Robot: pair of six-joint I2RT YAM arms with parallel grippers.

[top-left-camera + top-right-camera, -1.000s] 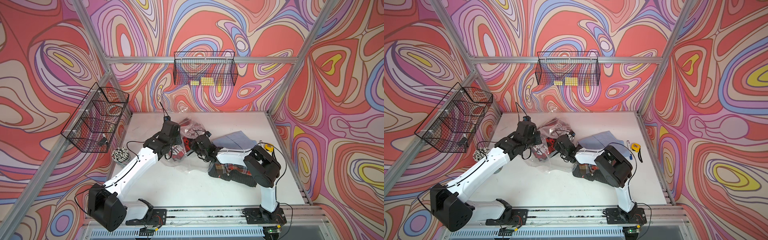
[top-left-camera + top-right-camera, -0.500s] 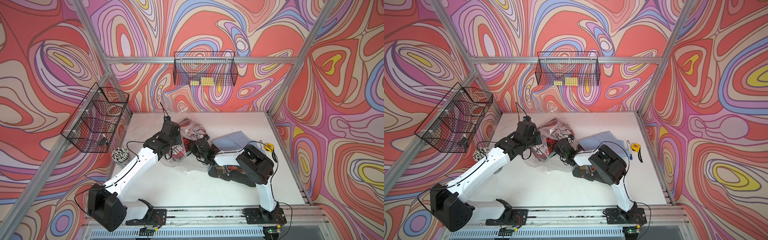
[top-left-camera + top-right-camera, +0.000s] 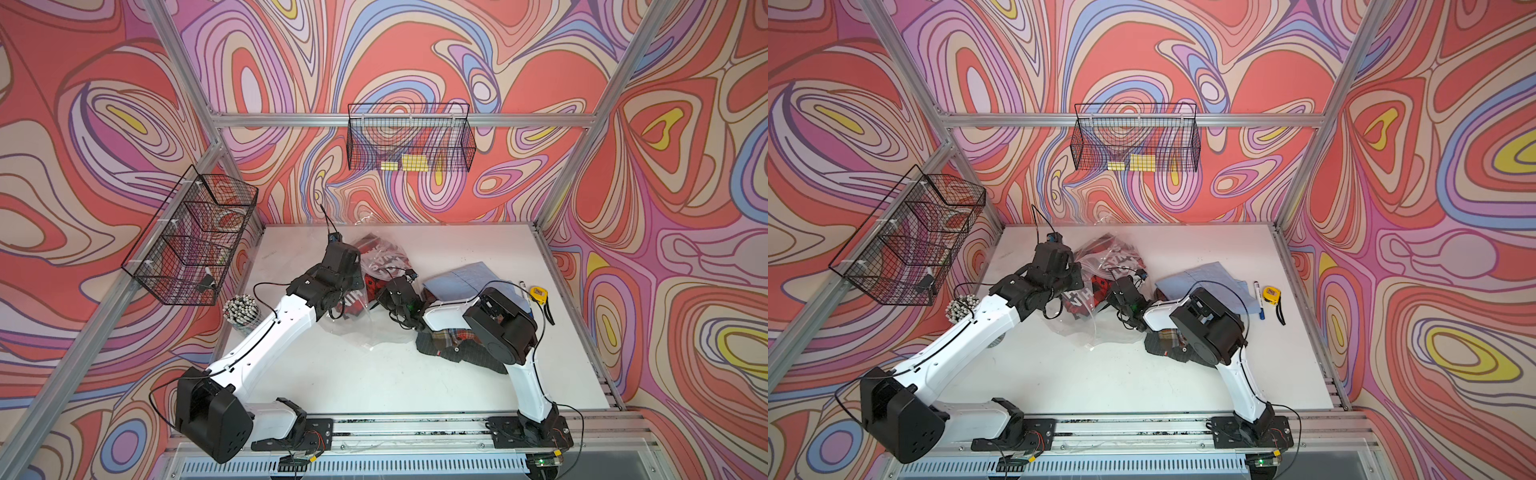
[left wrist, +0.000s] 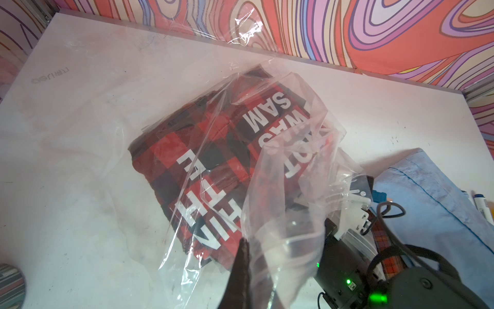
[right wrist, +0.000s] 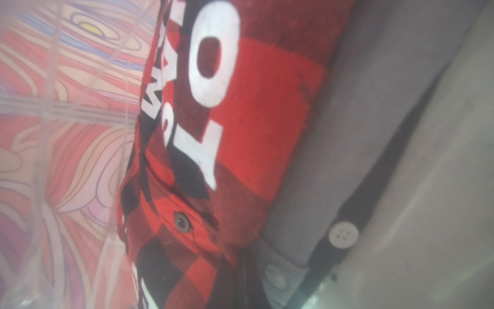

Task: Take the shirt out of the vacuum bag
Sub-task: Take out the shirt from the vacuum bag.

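Observation:
The vacuum bag [image 3: 365, 322] is clear crinkly plastic lying at mid-table, seen in both top views. Inside it lies the shirt [image 4: 187, 149], red-and-black plaid with big white letters. My left gripper [image 4: 244, 247] is shut, pinching a raised fold of the bag's plastic [image 4: 288, 203] above the shirt. My right gripper [image 5: 244, 283] reaches into the bag from the right and is shut on the shirt's edge [image 5: 254, 128]. A grey buttoned garment [image 5: 347, 133] lies against the shirt.
A light blue cloth [image 3: 465, 280] and a dark plaid garment [image 3: 449, 347] lie by the right arm. A yellow tape measure [image 3: 539, 293] and a marker [image 3: 1259, 301] sit at the right edge. A cup of pens [image 3: 241, 309] stands left. Wire baskets [image 3: 195, 241] [image 3: 409, 143] hang on the walls.
The right arm has pushed left, deeper into the bag, and its gripper has closed on the shirt. The left arm holds still.

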